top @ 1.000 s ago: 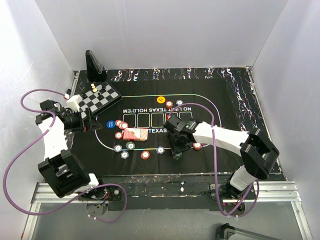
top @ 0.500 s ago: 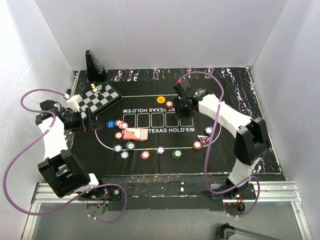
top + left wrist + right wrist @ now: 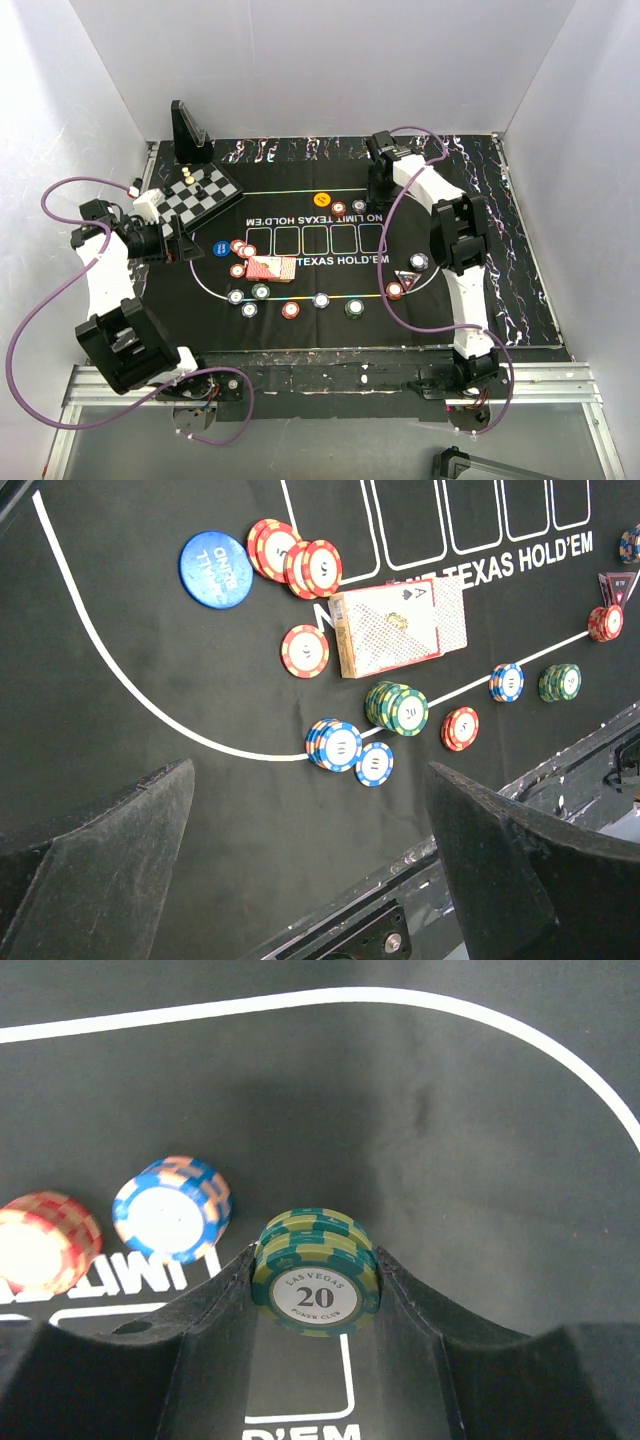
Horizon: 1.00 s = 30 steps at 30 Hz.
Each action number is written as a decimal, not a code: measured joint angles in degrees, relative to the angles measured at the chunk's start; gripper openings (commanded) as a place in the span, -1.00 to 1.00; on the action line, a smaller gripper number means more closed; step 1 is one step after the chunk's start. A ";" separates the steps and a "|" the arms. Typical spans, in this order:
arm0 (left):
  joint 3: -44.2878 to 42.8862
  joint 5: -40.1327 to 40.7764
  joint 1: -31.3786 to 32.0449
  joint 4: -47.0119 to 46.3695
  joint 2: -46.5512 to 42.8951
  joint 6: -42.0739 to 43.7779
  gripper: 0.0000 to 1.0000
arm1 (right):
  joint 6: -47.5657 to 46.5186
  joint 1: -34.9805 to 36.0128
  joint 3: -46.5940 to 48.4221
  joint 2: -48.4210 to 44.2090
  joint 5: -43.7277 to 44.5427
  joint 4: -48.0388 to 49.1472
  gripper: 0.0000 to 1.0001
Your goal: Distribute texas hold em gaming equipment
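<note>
Two hands are over a black poker mat (image 3: 280,204), and they differ in state. The right hand (image 3: 316,1260) is stretched to the far side of the mat and is clenched on a short green stack (image 3: 315,1298) of chips, one finger against each side. The top chip reads 20. Whether the stack rests on the mat or hangs just above it I cannot tell. Just left of it sits a blue stack (image 3: 172,1208), then a red stack (image 3: 40,1242), both apart from the fingers. An orange disc (image 3: 321,199) lies farther left along the same far side.

The left hand (image 3: 186,248) hangs at the left edge of the mat. It is released, fingers spread wide with nothing between them. Just to its right lies a blue disc (image 3: 217,569), and next to that a row of overlapping red chips (image 3: 295,565). A single red chip (image 3: 305,650) lies just near of that row, beside a pack of cards (image 3: 397,625) with a red-patterned back.

Along the white line on the near side stand more small stacks, among them green chips (image 3: 397,706) and blue chips (image 3: 335,745) close together. At the right end of that line lies a dark triangular marker (image 3: 407,279), with one more red chip just beside it. A small chessboard (image 3: 200,195) with pieces sits at the far left, beyond the left hand.
</note>
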<state>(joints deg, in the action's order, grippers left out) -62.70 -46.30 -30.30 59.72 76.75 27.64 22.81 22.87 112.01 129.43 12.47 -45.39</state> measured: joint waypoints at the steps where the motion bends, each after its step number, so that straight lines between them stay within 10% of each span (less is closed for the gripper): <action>1: 0.00 0.00 0.00 0.00 0.15 0.04 0.99 | 0.02 -0.48 0.94 1.40 0.00 -0.46 -0.97; 5: 0.00 -0.02 0.00 -0.04 1.05 0.07 0.99 | 0.33 -1.84 2.25 4.83 -0.50 -1.42 -0.91; 15: 0.00 -0.04 0.00 -0.20 1.03 0.09 0.99 | 0.98 -2.91 4.59 6.29 -2.14 -2.16 0.39; 30: 0.00 -0.07 0.00 0.09 -0.39 -0.07 0.99 | 0.94 -1.75 0.48 -3.72 -1.57 -4.48 0.56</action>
<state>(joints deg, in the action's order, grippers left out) -62.70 -46.37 -30.30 59.81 76.36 27.57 23.75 21.12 112.49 125.71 10.90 -49.87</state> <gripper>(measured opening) 0.996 0.777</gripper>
